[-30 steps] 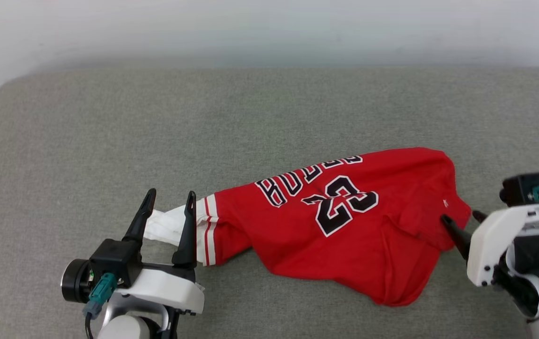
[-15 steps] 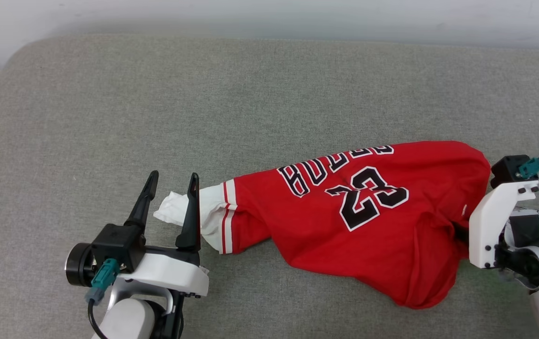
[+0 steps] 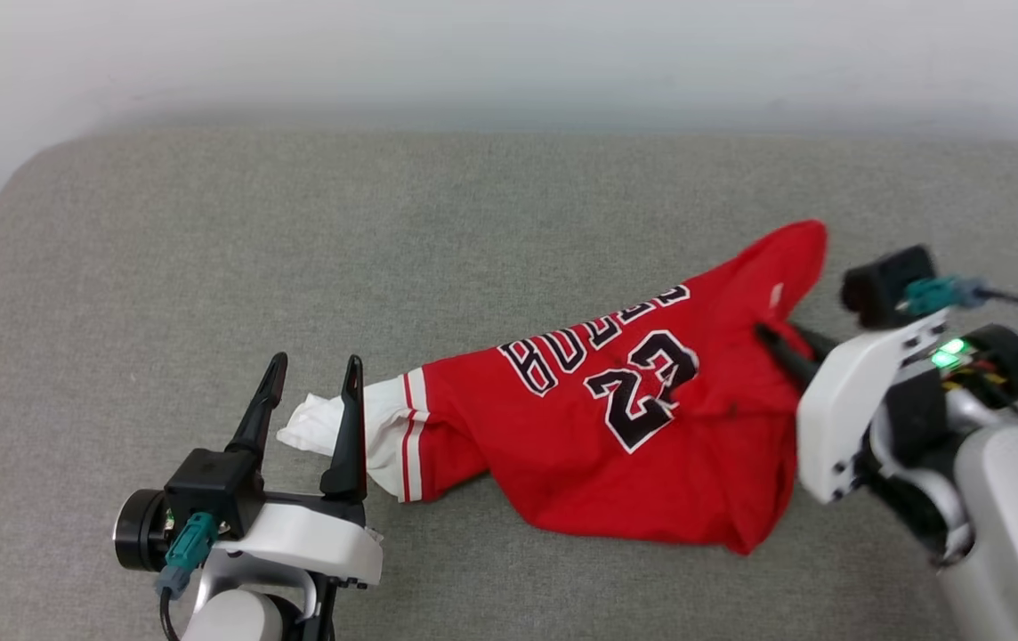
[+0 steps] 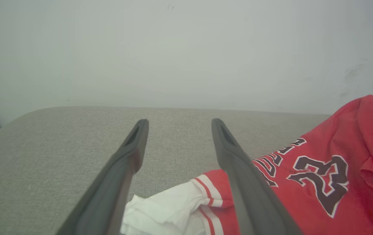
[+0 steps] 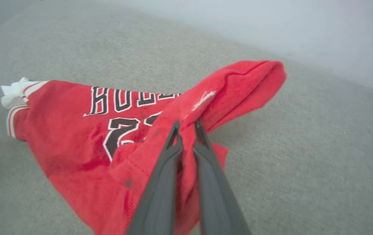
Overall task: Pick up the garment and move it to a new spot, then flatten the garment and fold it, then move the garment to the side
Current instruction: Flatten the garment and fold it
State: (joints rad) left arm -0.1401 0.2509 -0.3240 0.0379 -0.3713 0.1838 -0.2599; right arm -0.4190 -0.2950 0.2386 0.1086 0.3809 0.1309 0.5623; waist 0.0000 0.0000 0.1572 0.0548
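Right wrist view: red jersey-style T-shirt with white sleeves, number 23, is pinched at a raised fold by the closed right gripper; rest lies on the grey fabric cushion. Long axis runs to the left gripper (spread wide, empty), sleeve end nearest.

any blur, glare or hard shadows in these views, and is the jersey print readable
Head view: soft even light, no glare, the garment sharp with its 23 legible; left wrist view: the left gripper looms large and slightly soft near the lens, print readable; right wrist view: the right gripper soft too, a faint shadow under the lifted fold, lettering partly hidden by it.
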